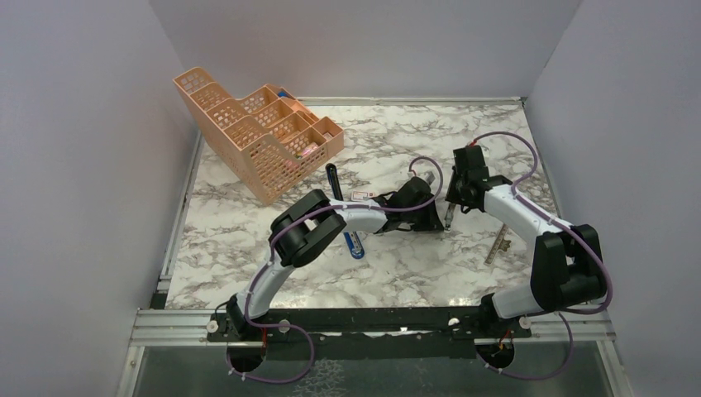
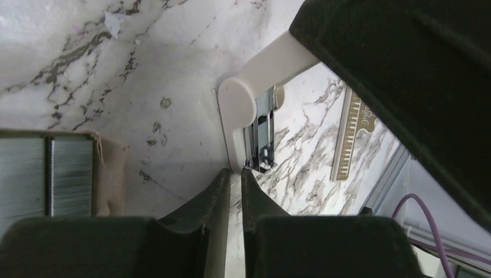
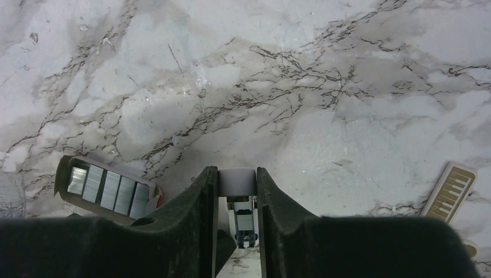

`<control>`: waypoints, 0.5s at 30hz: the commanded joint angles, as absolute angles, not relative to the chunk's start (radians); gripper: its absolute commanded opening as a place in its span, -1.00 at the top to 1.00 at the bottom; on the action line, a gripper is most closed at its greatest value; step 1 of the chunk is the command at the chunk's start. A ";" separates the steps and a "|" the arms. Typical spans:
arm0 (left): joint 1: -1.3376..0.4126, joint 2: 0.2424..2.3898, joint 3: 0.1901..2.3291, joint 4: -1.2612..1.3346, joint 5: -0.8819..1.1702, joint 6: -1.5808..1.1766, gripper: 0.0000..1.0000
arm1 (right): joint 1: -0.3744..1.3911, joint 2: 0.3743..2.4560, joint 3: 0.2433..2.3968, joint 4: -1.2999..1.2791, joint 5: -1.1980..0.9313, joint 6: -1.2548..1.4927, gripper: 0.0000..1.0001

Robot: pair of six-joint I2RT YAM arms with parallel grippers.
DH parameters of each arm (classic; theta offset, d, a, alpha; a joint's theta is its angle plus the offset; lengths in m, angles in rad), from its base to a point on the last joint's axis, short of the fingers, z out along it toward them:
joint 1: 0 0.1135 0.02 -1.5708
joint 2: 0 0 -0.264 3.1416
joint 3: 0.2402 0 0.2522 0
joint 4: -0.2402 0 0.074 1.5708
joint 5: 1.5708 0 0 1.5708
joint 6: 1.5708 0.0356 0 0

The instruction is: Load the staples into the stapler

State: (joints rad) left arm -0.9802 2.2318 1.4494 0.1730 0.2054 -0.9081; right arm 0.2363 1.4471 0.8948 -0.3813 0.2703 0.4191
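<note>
Smooth cream plastic and bare metal are seen on the stapler point(image 2: 238, 107); ribbed silvery metal on the staples point(image 3: 110, 188).

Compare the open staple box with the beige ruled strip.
The staple box is an open cardboard tray holding grey ribbed staples; the beige strip is thin, flat and printed with lines. In the right wrist view the box lies left, the strip far right. Both rest on the marble table.

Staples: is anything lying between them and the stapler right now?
Nothing visible: only bare marble lies between the staples in their open box and the stapler. The right gripper is shut on it; the left gripper is still closing.
</note>
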 commanded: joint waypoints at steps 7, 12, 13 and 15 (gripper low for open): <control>-0.989 2.302 1.535 0.081 0.151 -0.893 1.00 | 0.236 1.408 0.880 -0.403 0.170 0.447 0.46; -0.989 2.317 1.541 0.039 0.129 -0.886 1.00 | 0.236 1.405 0.895 -0.462 0.128 0.454 0.47; -0.989 2.319 1.543 0.031 0.123 -0.884 1.00 | 0.236 1.407 0.900 -0.476 0.120 0.454 0.47; -0.989 2.325 1.549 0.008 0.110 -0.879 1.00 | 0.235 1.407 0.899 -0.494 0.111 0.454 0.47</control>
State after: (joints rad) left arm -0.9840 2.2665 1.5314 0.0929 0.1917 -0.9123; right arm 0.2333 1.4250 0.8890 -0.4099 0.2039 0.4267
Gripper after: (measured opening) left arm 0.006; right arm 0.300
